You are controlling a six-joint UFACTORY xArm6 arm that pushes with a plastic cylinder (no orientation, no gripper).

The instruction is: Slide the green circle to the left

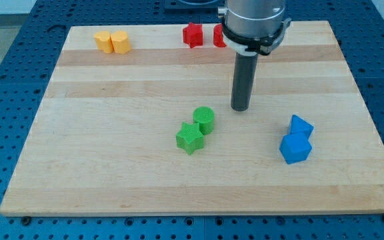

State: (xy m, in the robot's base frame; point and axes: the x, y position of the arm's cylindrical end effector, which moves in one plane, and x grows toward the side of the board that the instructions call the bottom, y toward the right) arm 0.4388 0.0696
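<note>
The green circle (205, 119) lies near the middle of the wooden board (112, 147). A green star (190, 139) touches it at its lower left. My tip (240, 109) rests on the board just to the right of the green circle and a little above it, a short gap apart. The dark rod rises from the tip to the arm's grey end at the view's top.
Two blue blocks (297, 140) sit together at the right. Two yellow blocks (111, 41) sit at the top left. A red star (192, 35) and another red block (219, 35), partly hidden by the arm, sit at the top middle.
</note>
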